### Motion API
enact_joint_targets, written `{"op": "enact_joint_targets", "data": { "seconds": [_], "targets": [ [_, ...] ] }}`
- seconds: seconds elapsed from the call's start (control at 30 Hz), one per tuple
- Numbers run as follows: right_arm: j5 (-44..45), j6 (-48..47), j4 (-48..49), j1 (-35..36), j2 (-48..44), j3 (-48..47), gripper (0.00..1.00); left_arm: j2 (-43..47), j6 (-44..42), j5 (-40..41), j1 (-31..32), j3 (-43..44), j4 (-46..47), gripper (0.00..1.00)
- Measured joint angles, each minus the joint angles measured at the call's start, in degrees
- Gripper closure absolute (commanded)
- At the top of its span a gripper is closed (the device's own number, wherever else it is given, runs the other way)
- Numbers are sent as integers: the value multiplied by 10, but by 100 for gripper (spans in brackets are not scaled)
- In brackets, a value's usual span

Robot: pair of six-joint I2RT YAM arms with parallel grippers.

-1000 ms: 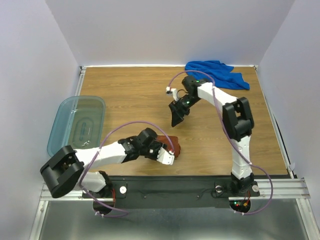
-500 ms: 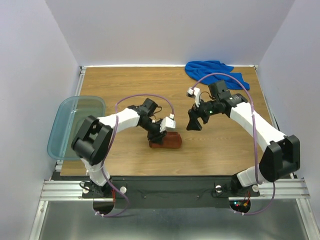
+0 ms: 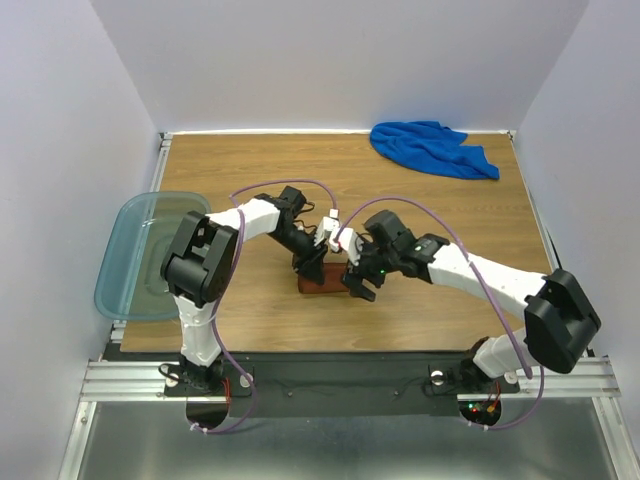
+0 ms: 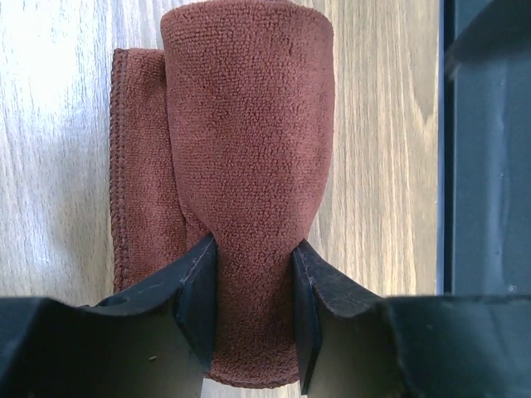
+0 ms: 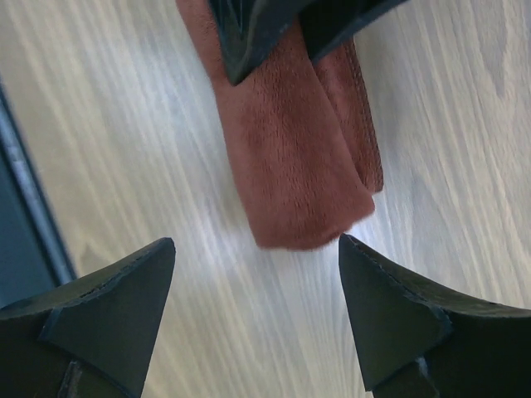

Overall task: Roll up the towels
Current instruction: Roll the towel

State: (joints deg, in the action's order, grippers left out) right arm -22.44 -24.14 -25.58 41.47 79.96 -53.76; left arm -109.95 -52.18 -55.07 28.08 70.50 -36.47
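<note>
From my console the biggest thing is the table (image 3: 250, 170), a wood-grain top with pale streaks, boxed in by plain white walls. At its left edge sits a translucent teal plastic bin (image 3: 112, 262), rectangular with rounded corners. The blue towel (image 3: 430, 148) lies crumpled in soft folds at the far right corner, well apart from both arms. The left arm (image 3: 250, 218), white shells with black joints, folds back sharply at the elbow and reaches in towards the middle of the table; the right arm (image 3: 490, 280) stretches low and long from the right to meet it. Between them, near the middle of the near half of the table, lies the rust-brown towel (image 3: 325, 284), a nappy, short-pile cloth rolled into a plump cylinder, with a flat strip and its stitched hem lying on the wood just beside the roll (image 4: 249, 149). The left gripper (image 4: 251, 274) is clamped on one end of that roll, its black fingers (image 4: 197, 290) squeezing the cloth so it narrows at the waist. The right gripper (image 5: 255, 245) hangs above the other, rounded end of the roll (image 5: 290, 166), its blunt black jaws standing wide apart and, as far as I can see, not touching the cloth
</note>
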Motion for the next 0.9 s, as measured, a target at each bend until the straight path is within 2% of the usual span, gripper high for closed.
{"op": "enact_joint_targets", "data": {
  "seconds": [0.23,0.6,0.7,0.73,0.8,0.83,0.9],
  "targets": [
    [87,-18,70,55,41,7,15,-20,-3,-19,-11,17,-22,69],
    [143,-68,107,92,88,7,17,-53,-6,-44,-23,47,-58,69],
    [150,-79,126,92,106,7,26,-53,-9,-45,-25,48,-60,68],
    [151,-84,134,92,110,8,37,-53,-9,-45,-26,48,-61,67],
    [155,-90,148,92,117,13,49,-53,-11,-45,-28,48,-64,64],
    [156,-94,153,92,119,15,60,-53,-12,-45,-30,48,-65,62],
    [155,-101,170,92,123,21,72,-53,-13,-45,-32,48,-66,54]
  ]
}}
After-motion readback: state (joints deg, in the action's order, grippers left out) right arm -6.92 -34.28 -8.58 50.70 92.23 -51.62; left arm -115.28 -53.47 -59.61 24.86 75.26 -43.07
